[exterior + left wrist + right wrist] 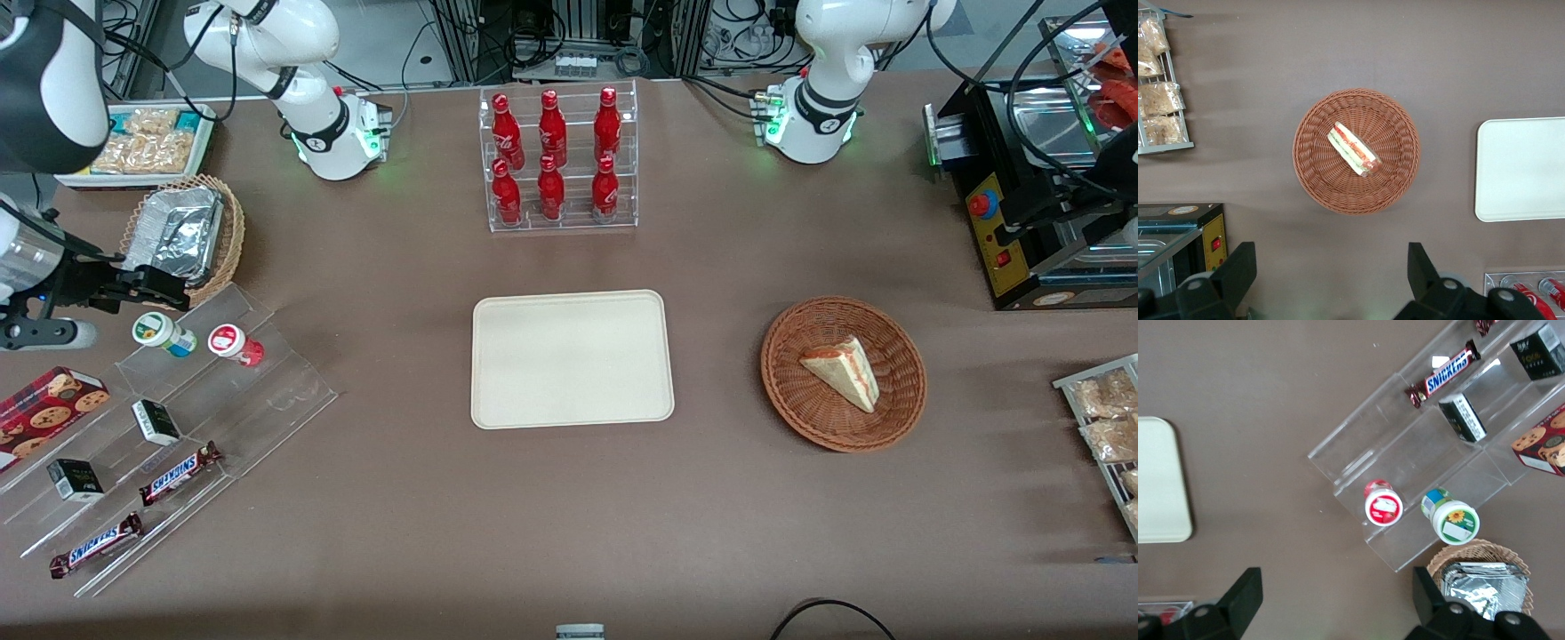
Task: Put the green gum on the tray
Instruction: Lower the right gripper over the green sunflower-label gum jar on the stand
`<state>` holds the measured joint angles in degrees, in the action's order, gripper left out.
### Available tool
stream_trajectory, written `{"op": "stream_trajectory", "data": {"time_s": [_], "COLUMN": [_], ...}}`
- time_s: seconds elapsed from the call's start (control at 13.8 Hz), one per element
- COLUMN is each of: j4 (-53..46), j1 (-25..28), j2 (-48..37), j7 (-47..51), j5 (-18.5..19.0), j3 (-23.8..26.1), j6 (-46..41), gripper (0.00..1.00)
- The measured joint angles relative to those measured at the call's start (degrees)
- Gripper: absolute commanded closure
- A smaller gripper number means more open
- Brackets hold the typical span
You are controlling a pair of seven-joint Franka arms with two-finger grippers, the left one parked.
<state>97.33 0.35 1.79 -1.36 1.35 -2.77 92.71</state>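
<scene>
The green gum [164, 333] [1451, 517] is a small white bottle with a green-and-white lid. It stands on the top step of the clear stepped stand [267, 391], beside a red-lidded bottle [235, 344] [1383, 504]. My right gripper [160, 289] [1337, 600] hangs above the table, a little farther from the front camera than the green gum. Its fingers are open with nothing between them. The cream tray [571, 359] [1158, 480] lies bare in the middle of the table, well away toward the parked arm's end.
The stand also holds two Snickers bars [180, 472], small black boxes [156, 421] and a cookie box [49, 404]. A wicker basket with a foil tray [178, 233] sits close by the gripper. A rack of red bottles [558, 160] and a sandwich basket [843, 373] stand farther off.
</scene>
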Motion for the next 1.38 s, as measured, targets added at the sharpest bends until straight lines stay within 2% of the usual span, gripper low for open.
{"op": "stream_trajectory", "data": {"time_s": [0.22,0.87,1.16,1.38], "j4": [4.5,22.3,27.4,30.5], "j1": [-0.3,-1.0,-1.0,-1.0], "j2": [-0.3,-5.6,-5.7,-5.6], "j7": [-5.5,-38.0,-45.5,-47.6], "j5": [0.2,0.1,-0.5,-1.7], "j3": [-1.3,-11.5,-13.5,-14.4], "j6": [4.8,25.7,31.8,35.3], "gripper": [0.0,0.0,0.01,0.01]}}
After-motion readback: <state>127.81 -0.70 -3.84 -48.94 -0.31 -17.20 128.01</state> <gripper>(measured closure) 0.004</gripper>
